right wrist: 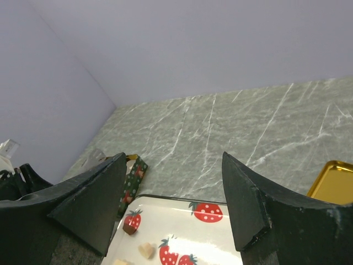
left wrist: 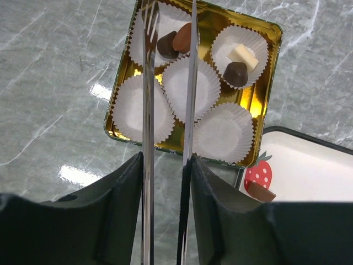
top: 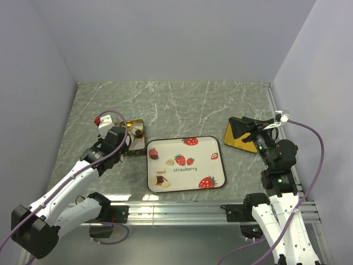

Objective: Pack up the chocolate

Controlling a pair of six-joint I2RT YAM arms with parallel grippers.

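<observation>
Left wrist view — 2 chocolates (left wrist: 166, 45) lie between the fingertips of the left hand (left wrist: 170, 22).

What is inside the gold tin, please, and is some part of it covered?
Five white paper cups show in the gold tin. One holds two brown chocolates, another a cream piece and a dark piece; three look empty. The left gripper's fingers cover narrow strips.

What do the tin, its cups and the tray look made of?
Tin: metal by the look, with a glossy gold finish and mirror-like glints on its floor.
Cups: thin white paper, matte, with pleated walls.
Tray: hard and smooth, cream with printed strawberries and a dark rim. It could be enamelled metal or melamine; I cannot tell which.
</observation>
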